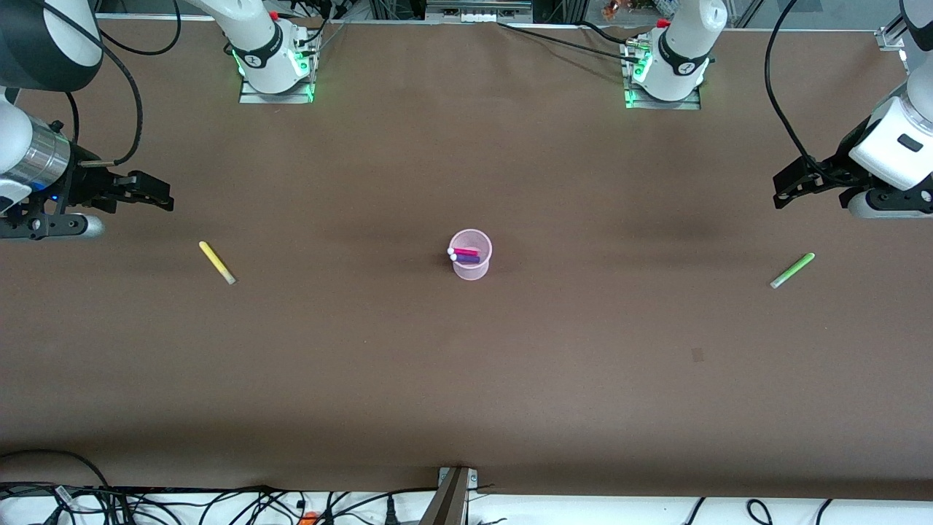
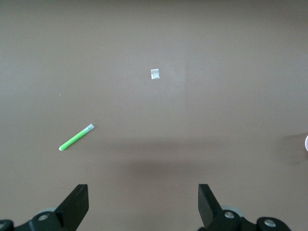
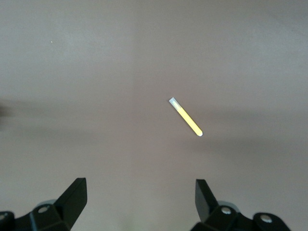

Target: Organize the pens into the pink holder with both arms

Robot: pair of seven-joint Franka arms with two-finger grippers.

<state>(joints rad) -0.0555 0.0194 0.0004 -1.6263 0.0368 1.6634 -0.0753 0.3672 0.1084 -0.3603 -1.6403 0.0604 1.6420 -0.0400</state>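
The pink holder point(image 1: 471, 254) stands upright at the middle of the table with the magenta pen point(image 1: 463, 251) and the purple pen point(image 1: 466, 258) in it. The yellow pen point(image 1: 217, 262) lies flat toward the right arm's end; it also shows in the right wrist view point(image 3: 186, 117). The light green pen point(image 1: 792, 270) lies flat toward the left arm's end and shows in the left wrist view point(image 2: 76, 137). My right gripper point(image 1: 162, 198) is open and empty, up over bare table near the yellow pen. My left gripper point(image 1: 781, 191) is open and empty, up over bare table near the green pen.
A small pale patch point(image 1: 697, 355) marks the brown table nearer the front camera than the green pen; it also shows in the left wrist view point(image 2: 155, 74). Cables lie along the table's front edge point(image 1: 219, 503). The arm bases point(image 1: 275, 65) stand along the top.
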